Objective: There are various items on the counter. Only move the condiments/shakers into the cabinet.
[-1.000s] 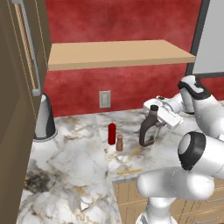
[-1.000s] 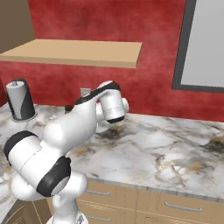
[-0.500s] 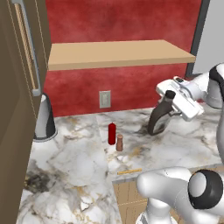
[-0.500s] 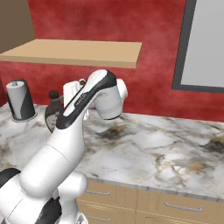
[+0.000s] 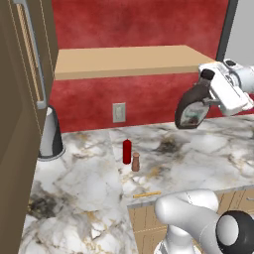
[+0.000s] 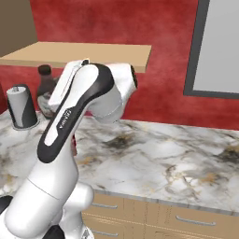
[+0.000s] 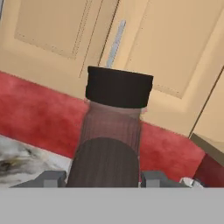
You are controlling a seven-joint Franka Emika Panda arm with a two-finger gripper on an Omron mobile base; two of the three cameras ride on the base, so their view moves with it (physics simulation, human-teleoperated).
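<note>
- Aloft now: dark brown sauce bottle (image 5: pixel 192 106) with pale label and black cap, tilted, raised well above the counter (image 5: pixel 198 154) and just below the front edge of the cabinet (image 5: pixel 129 62) shelf board.
- Clamped around that bottle: gripper (image 5: pixel 211 96), fingers closed on its body; in the hand view, black cap and ribbed neck of the bottle (image 7: pixel 114 131) rising between the two finger tips.
- Seen from the right base view, bottle (image 6: pixel 45 88) partly hidden behind the white arm, with its cap near the underside of the shelf.
- Standing on the marble below, well apart from the held bottle: slim red bottle (image 5: pixel 127 151), upright.
- Just beside it, toward the front: short tan-brown shaker (image 5: pixel 135 162), also upright; contact between the two hard to tell.
- Lying flat near the counter's front edge: thin orange stick (image 5: pixel 147 195).
- Off to the left, against the red wall: paper towel roll on a grey-and-black holder, next to the tall dark brown door (image 5: pixel 20 124).
- Set in the wall behind the bottles: pale outlet plate (image 5: pixel 118 112).
</note>
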